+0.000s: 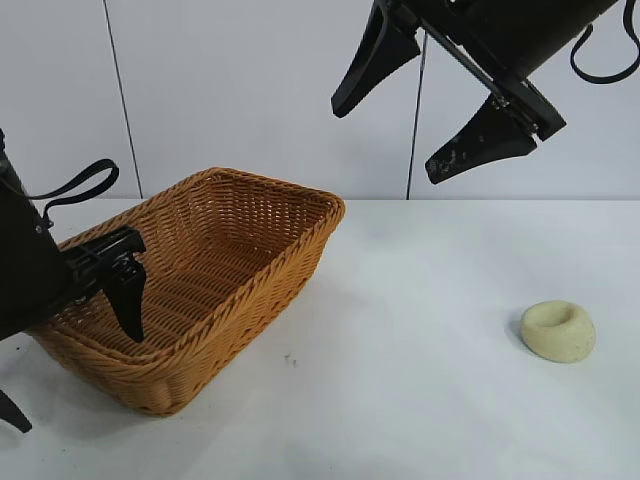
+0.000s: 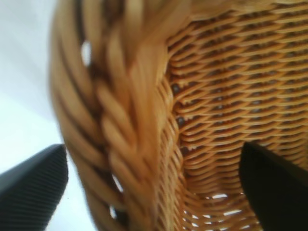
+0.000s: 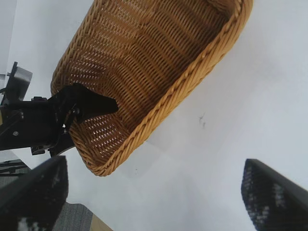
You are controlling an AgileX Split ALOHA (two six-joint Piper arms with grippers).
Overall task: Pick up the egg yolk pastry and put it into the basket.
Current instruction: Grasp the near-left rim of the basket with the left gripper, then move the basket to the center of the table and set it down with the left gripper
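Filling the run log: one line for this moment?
pastry: on table | basket: empty | left gripper: open, straddling rim | right gripper: open, raised

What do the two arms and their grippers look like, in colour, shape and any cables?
Both arms are matte black. The right gripper has two long, tapering, wedge-shaped fingers on a crossbar, scuffed pale at one tip, with a looped black cable behind. The left gripper has the same pointed black fingers and a black strap loop. The fingers look smooth.
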